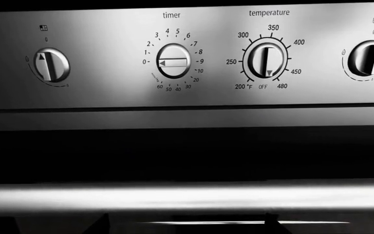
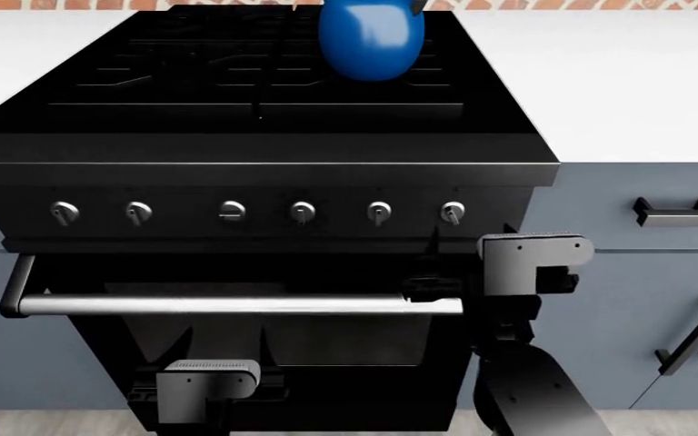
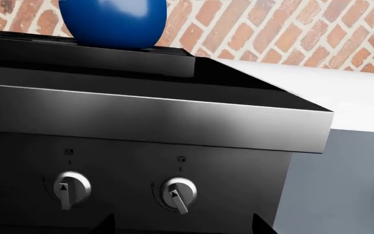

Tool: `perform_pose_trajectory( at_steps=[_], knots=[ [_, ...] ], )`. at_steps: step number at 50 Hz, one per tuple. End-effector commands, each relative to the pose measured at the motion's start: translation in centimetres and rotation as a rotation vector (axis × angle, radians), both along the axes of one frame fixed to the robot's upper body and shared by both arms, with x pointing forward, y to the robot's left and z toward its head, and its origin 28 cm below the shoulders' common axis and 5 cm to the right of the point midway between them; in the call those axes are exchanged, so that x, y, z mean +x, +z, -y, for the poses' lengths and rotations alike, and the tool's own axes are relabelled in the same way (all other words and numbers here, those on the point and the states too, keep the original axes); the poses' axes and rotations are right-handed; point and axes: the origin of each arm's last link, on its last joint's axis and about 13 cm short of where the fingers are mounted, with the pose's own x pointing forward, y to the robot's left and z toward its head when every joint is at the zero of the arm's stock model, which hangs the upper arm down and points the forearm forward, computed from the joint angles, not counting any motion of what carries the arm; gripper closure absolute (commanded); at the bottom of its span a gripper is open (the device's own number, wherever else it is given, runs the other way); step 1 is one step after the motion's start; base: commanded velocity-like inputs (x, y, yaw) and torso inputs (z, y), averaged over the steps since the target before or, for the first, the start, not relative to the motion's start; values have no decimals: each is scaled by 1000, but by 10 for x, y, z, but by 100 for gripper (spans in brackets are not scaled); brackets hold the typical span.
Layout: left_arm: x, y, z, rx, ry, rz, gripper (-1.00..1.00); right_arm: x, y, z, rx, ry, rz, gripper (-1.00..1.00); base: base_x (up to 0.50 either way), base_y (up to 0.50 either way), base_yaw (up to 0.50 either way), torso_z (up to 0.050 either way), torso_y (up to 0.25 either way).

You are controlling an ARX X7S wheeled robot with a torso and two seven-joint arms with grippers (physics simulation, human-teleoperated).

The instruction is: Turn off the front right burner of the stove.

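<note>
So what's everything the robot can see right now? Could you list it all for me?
stove: one, glossy black, centre of the head view
knobs: six, silver, in a row across the stove front
oven-door bar: one, steel, below the knobs
round pot: one, blue, on the stove's front right grate
countertop: white, either side of the stove
cabinets: grey-blue, black handles, right of the stove
brick wall: red-brown, behind the counter
left gripper: dark grey, low, before the oven door
right gripper: dark grey, near the rightmost knob, touching nothing
</note>
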Motion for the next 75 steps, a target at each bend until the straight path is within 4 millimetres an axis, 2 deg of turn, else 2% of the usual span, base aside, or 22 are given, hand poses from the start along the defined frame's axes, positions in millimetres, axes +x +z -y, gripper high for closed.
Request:
perform_pose_trajectory(
  at_steps=[1,25,57,75],
  knots=[
    [0,0,0,0,0,0,-100,13,-5,-2,-12,-3,-45,-100,0,0,0,0,0],
    [0,0,0,-2,-2,-3,-100,41,-8,-3,-49,-35,-79,-100,0,0,0,0,0],
    [1,0,0,-9,-1,2,-100,68,-14,-9,-76,-45,-110,-100,0,0,0,0,0],
    [1,0,0,-9,-3,0,-100,72,-23,-8,-80,-64,-129,-100,0,0,0,0,0]
  ],
)
